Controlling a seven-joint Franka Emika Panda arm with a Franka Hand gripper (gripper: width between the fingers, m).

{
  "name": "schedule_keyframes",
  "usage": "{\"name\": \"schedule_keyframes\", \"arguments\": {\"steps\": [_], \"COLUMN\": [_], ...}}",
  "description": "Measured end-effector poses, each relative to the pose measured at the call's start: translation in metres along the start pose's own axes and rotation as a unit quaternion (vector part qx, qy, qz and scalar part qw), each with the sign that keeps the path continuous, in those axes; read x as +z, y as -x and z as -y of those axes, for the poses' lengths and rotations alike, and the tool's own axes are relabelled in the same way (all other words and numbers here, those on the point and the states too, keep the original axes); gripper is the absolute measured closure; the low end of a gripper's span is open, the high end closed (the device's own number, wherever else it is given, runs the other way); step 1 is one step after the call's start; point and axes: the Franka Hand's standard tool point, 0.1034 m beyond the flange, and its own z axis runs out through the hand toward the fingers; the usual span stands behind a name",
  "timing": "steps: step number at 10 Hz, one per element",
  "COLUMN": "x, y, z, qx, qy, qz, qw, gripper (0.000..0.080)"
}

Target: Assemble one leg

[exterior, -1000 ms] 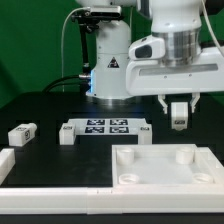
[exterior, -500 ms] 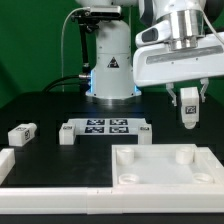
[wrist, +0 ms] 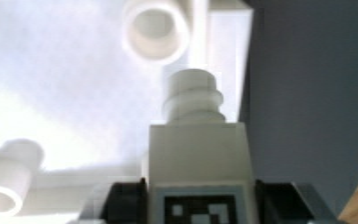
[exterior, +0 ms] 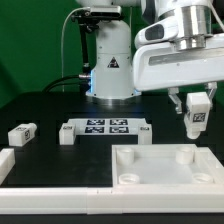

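Note:
My gripper (exterior: 197, 108) is shut on a leg (exterior: 196, 120), a stubby white block with a tag, held in the air above the far right corner of the large white square panel (exterior: 150, 178). In the wrist view the held leg (wrist: 197, 140) fills the middle, its threaded tip pointing at the panel (wrist: 69, 90) near a round corner socket (wrist: 153, 28); the black fingers (wrist: 119, 203) press on both sides. Other legs lie on the table: one at the exterior view's left (exterior: 21, 133), two beside the marker board.
The marker board (exterior: 106, 127) lies in the middle of the dark table, with a leg (exterior: 68, 137) at its left end and another (exterior: 146, 133) at its right. A white rail (exterior: 50, 200) runs along the front. The robot base (exterior: 110, 65) stands behind.
The gripper has carried the leg up and toward the exterior view's right, from just above the table by the panel's far edge to higher over its far right corner.

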Motion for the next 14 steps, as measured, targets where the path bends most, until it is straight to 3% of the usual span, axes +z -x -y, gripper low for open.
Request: {"name": "schedule_keyframes", "arguments": {"steps": [4,6,10,14], "x": [0.002,0.015,0.031,0.033], "y": [0.0,-0.027,-0.06,-0.062], "z": [-0.001,-0.004,-0.007,-0.011], "qx": [-0.002,-0.047,-0.072,-0.072], "qy": [0.002,0.003,0.004,0.013], "qz": [-0.023,-0.02,-0.036,-0.081], "qw": [1.0,0.999,0.997,0.994], "gripper": [0.0509,0.0509,0.0509,0.0509]}}
